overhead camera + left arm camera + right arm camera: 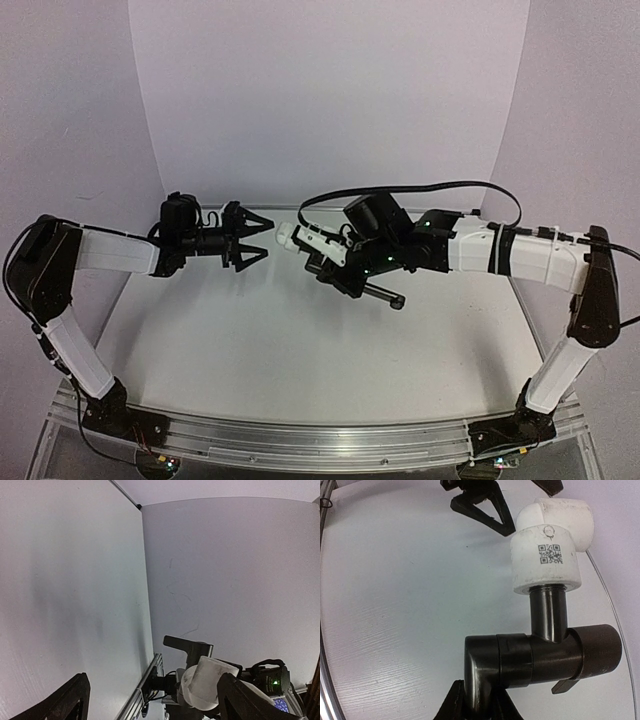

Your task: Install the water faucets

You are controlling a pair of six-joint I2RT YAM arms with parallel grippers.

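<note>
My right gripper (338,268) is shut on the black metal faucet (383,293) and holds it in the air over the back of the table. In the right wrist view the gripper (477,707) clamps the faucet's elbow end (520,657). A threaded stem runs up into the white plastic fitting (547,555), which has a QR label. The fitting (298,240) points at my left gripper (250,238), which is open and empty, a small gap away. In the left wrist view the fitting (205,680) sits near the right finger of the open gripper (152,692), with the faucet handle (187,645) behind it.
The white table (300,350) lies below both arms, with white walls (330,100) behind and at the sides. A black cable (400,188) loops over the right arm. An aluminium rail (300,440) runs along the near edge.
</note>
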